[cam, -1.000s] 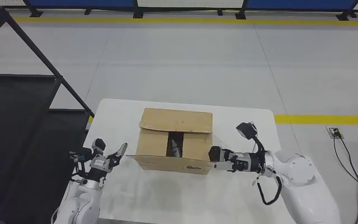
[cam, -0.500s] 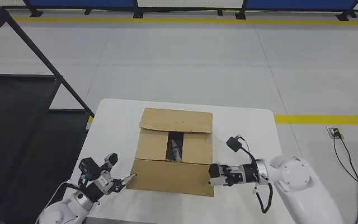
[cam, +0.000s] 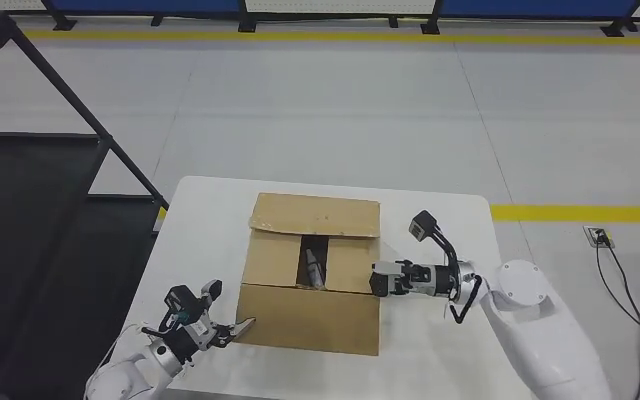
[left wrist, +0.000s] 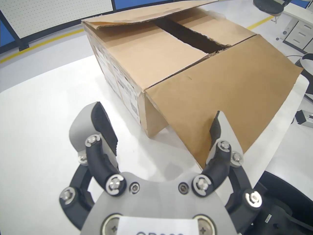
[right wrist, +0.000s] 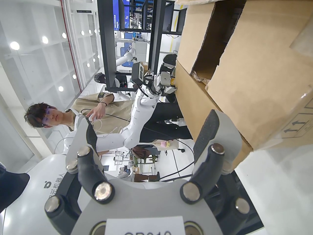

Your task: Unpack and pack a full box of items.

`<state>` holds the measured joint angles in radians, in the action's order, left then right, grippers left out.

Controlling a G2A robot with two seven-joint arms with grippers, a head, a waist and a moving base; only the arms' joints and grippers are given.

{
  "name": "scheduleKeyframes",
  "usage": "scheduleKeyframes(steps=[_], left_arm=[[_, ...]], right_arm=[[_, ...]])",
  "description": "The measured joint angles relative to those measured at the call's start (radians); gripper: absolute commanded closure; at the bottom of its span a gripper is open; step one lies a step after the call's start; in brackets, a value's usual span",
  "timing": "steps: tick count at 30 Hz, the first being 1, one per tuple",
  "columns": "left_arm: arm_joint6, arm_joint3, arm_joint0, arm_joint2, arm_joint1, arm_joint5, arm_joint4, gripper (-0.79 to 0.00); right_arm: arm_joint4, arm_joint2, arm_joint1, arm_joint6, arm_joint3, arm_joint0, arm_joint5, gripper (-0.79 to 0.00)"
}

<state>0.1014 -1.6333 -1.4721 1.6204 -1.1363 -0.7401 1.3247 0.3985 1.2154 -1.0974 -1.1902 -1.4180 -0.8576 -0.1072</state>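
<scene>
My left gripper (cam: 232,310) at lower left and right gripper (cam: 377,281) at mid-right are both wide open and empty. The box (cam: 315,215) front flap (cam: 310,318) looks light and bendy, so I'd pinch its free edge near the corners.

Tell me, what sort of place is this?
Probably a robot test lab or workshop hall: a yellow floor line, a perforated partition panel, and a cardboard box set out on a white table.
</scene>
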Motion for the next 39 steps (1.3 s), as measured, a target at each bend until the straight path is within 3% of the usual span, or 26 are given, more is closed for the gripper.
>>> scheduleKeyframes(steps=[2,6,13,20,26,32,39], left_arm=[[0.000,0.000,0.000,0.000,0.000,0.000,0.000,-0.785],[0.000,0.000,0.000,0.000,0.000,0.000,0.000,-0.785],[-0.004,-0.017,-0.012,-0.011,0.001,0.025,-0.005,-0.785],[0.001,-0.027,-0.019,-0.017,0.004,0.028,-0.012,-0.785],[0.001,-0.030,-0.021,-0.024,0.007,0.037,-0.011,-0.785],[0.000,-0.028,-0.022,-0.033,0.009,0.039,-0.014,-0.785],[0.001,-0.038,-0.029,-0.041,0.012,0.043,-0.020,-0.785]], right_arm=[[0.007,-0.001,-0.004,0.034,0.000,-0.008,0.032,-0.785],[0.095,-0.015,-0.019,0.238,0.014,0.004,0.155,-0.785],[0.179,-0.047,-0.037,0.261,0.162,0.104,0.260,-0.785],[0.200,-0.095,-0.061,0.330,0.273,0.176,0.281,-0.785],[0.270,-0.116,-0.087,0.407,0.320,0.210,0.212,-0.785],[0.239,-0.174,-0.123,0.637,0.283,0.253,0.166,-0.785],[0.116,-0.287,-0.179,0.909,0.308,0.364,0.179,-0.785]])
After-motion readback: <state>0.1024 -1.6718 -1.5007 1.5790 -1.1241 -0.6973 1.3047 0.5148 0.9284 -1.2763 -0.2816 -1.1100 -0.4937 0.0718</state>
